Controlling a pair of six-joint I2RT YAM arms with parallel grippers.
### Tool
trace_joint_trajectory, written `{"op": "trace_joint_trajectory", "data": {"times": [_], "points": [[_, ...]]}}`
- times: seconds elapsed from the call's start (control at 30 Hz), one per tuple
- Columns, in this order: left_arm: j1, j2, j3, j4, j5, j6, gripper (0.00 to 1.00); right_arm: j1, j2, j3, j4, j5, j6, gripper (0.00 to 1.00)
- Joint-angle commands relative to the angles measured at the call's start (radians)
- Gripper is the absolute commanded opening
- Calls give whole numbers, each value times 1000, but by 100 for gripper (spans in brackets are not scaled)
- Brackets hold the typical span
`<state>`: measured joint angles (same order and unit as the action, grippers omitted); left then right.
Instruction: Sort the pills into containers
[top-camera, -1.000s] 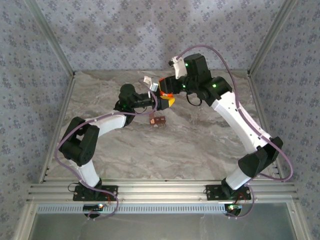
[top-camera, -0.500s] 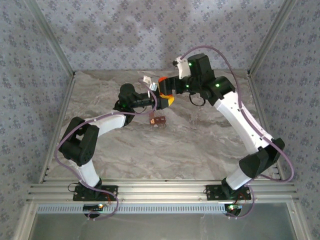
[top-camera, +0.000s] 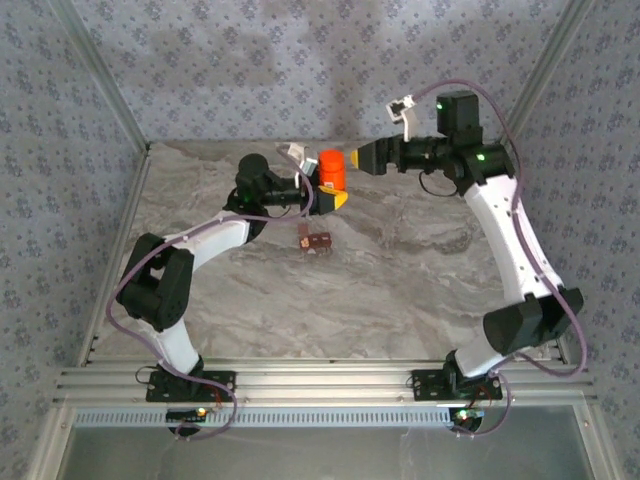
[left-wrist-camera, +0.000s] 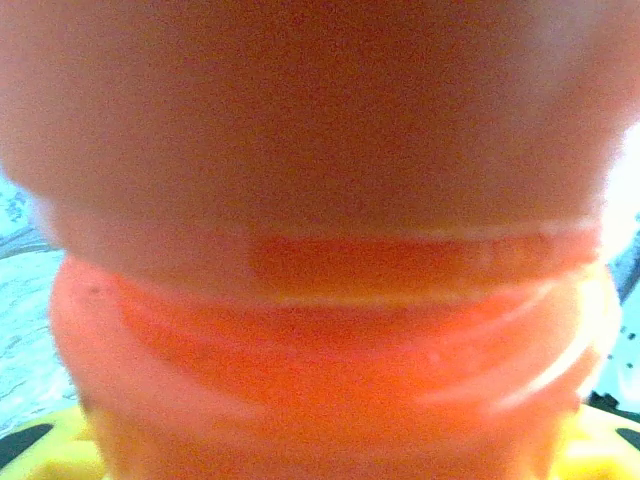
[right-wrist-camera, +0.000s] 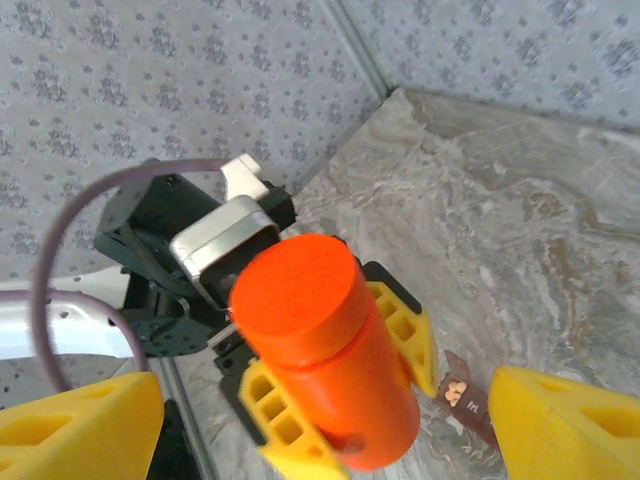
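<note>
Backing off opened, right hand (top-camera: 360, 158) leaves the orange bottle (top-camera: 331, 169) clenched in left hand (top-camera: 329, 192).

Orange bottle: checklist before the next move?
1. Left jaws clamped on orange bottle: ok, a yellow finger on each side.
2. Right jaws clear of the bottle: ok, open and apart from it.
3. Bottle opened: not ok, its top end looks closed.
4. Containers unobstructed: ok, lying on the table on the near side of the bottle, nothing over them.
5. Pills sorted: cannot tell; a few pale ones sit in one compartment, the rest is hidden.
</note>
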<state>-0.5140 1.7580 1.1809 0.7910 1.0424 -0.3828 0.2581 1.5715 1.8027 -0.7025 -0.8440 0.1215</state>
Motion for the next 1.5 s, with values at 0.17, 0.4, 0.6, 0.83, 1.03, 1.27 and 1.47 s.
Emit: {"op": "trace_joint_trajectory", "data": {"times": [0.17,0.4,0.6,0.83,1.03,1.27,1.47], "points": [[1,9,45,-77,91,40,0,64,80,101,-117,-70,-112,85],[-6,12,42,-88,92,48,0,99,113,131,-153,-52,-129,81],[-9,13,45,-91,99,50,0,112,146,176,-194,-21,-150,78],[-12,8,45,-111,102,64,0,113,166,199,-210,5,-155,75],[-12,5,46,-120,98,67,0,117,173,202,-232,3,-160,65],[-14,7,49,-122,98,70,0,126,180,205,-242,30,-164,65],[-15,6,52,-136,98,80,0,136,187,208,-253,60,-158,56]]}}
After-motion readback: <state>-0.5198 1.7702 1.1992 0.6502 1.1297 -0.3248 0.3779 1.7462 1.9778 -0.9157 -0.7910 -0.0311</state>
